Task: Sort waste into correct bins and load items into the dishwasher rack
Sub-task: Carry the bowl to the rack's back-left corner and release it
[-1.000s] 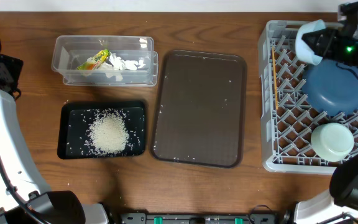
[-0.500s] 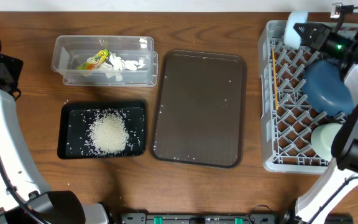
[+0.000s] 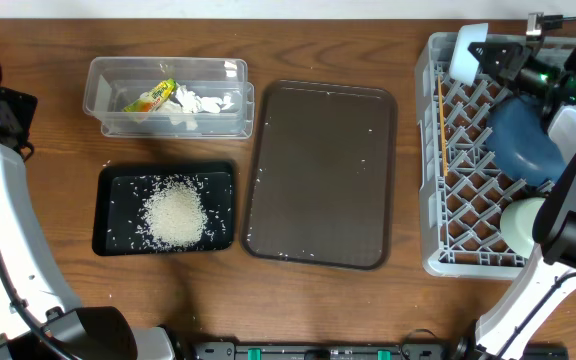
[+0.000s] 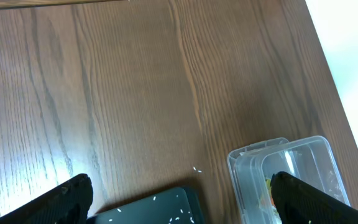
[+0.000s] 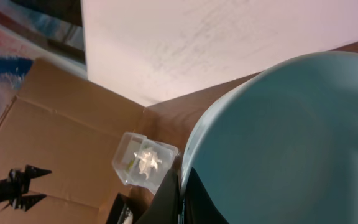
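Since a second ago the right end effector (image 3: 495,56) has carried its light blue bowl (image 3: 465,55) leftward, from above the plate to the far left corner of the rack. I see it clamped on the bowl's rim: on the right wrist camera the dark fingers (image 5: 168,198) pinch the edge, and the bowl's pale inside fills the lower right of that view.

From big to small, the wooden tabletop (image 3: 318,40) carries the grey dishwasher rack (image 3: 468,175) at its right side. Just left of the rack lies the brown serving tray (image 3: 320,175), with a few pale specks on it. The dark blue plate (image 3: 523,140) leans among the pegs in the rack's far right part. The black tray (image 3: 118,190) sits near the front left, holding a heap of rice (image 3: 173,215) with loose grains scattered around it. Behind it stands the clear container (image 3: 103,85). A second bowl (image 3: 520,225) rests in the rack's near right corner, partly hidden by the right arm. The chopsticks (image 3: 442,125) lie along the rack's left wall. The crumpled tissue (image 3: 203,103) and the yellow-green wrapper (image 3: 150,97) are inside the clear container, side by side.

The left end effector (image 4: 182,199) hangs above the tabletop with its fingers wide apart, holding nothing.
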Robot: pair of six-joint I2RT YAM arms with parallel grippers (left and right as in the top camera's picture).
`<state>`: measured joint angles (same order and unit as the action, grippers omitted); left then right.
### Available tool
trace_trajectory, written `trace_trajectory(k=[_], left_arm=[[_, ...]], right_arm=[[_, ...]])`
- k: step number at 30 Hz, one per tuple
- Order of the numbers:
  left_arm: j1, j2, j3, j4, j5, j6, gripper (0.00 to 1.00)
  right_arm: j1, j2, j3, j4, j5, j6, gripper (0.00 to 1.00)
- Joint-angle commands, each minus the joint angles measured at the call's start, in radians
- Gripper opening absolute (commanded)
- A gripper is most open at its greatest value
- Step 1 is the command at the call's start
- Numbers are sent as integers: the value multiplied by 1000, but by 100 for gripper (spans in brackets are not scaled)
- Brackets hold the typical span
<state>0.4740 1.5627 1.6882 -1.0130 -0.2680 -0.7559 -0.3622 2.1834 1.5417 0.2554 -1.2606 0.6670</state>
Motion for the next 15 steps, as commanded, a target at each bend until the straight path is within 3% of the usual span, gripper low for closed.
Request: trace_trajectory(k=[1, 10, 15], left_arm=[[2, 0, -3, -1, -6, -1, 94], [2, 0, -3, -1, -6, -1, 93], [2, 0, -3, -1, -6, -1, 93]], right_arm=[[-26, 38, 1, -13, 31, 37, 1], [-59, 38, 1, -100, 42, 46, 1], [-64, 37, 1, -158, 84, 45, 9]])
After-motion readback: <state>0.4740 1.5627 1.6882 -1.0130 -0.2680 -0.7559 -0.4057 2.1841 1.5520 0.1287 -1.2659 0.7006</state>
